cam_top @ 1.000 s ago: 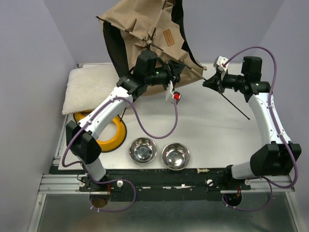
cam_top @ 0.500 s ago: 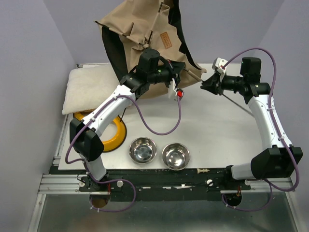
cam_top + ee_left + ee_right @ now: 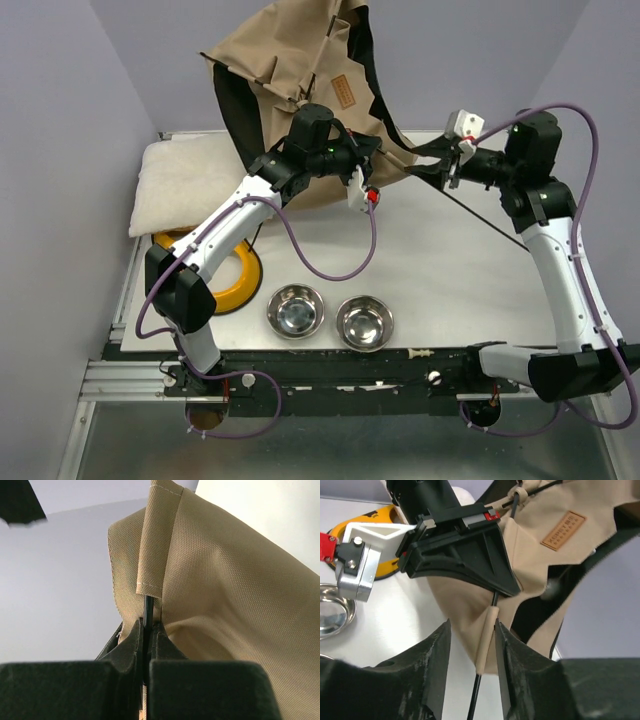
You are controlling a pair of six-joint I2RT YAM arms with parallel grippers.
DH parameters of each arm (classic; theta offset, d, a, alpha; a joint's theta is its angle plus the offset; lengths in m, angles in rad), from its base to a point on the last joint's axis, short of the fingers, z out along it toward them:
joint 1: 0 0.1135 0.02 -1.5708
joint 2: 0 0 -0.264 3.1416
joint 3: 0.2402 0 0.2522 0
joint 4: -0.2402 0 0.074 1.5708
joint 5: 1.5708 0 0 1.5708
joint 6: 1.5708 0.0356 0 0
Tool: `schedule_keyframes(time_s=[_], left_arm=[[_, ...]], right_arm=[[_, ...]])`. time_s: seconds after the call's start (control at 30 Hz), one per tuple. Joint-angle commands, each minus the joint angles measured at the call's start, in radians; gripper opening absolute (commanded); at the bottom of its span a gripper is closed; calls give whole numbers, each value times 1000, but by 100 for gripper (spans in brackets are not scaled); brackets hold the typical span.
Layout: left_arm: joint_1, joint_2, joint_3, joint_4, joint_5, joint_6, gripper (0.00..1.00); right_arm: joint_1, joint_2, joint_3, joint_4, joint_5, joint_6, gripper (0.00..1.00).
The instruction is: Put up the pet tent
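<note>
The white table (image 3: 440,290) lies open across its middle and right half, crossed only by a thin black pole (image 3: 480,216) slanting from the far edge toward the right edge. A tall tan fabric pet tent with black trim (image 3: 290,60) blocks the far edge at centre, a cream fluffy cushion (image 3: 185,185) fills the far left corner, and a yellow round ring (image 3: 240,275) sits by the left edge. Two round steel bowls (image 3: 294,310) stand side by side at the near edge, and the white left arm (image 3: 230,215) spans from the near left corner to the tent.
</note>
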Motion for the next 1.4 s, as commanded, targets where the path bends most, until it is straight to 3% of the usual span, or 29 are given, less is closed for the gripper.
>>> schedule_keyframes(time_s=[0.0, 0.13, 0.47, 0.7, 0.8, 0.93, 1.03, 1.2, 1.37], left_arm=[[-4, 4, 36, -3, -6, -4, 0], [-4, -4, 37, -3, -2, -11, 0], [9, -32, 17, 41, 26, -64, 0], [26, -65, -21, 73, 51, -80, 0], [26, -75, -36, 81, 52, -67, 0], [26, -75, -35, 86, 58, -74, 0], [35, -75, -30, 96, 63, -108, 0], [100, -96, -38, 156, 92, -218, 0], [161, -136, -81, 219, 172, -315, 0]], right_arm=[[77, 76, 50, -8, 88, -2, 44], [113, 120, 60, -1, 168, -25, 34], [128, 166, 34, -31, 359, -138, 23], [128, 149, -12, -27, 409, -149, 23], [128, 157, -1, -14, 435, -128, 35], [128, 171, 19, -14, 442, -109, 28], [125, 172, 21, -42, 453, -131, 12], [81, 151, -24, -82, 461, -178, 10], [22, 145, -53, -99, 462, -210, 15]])
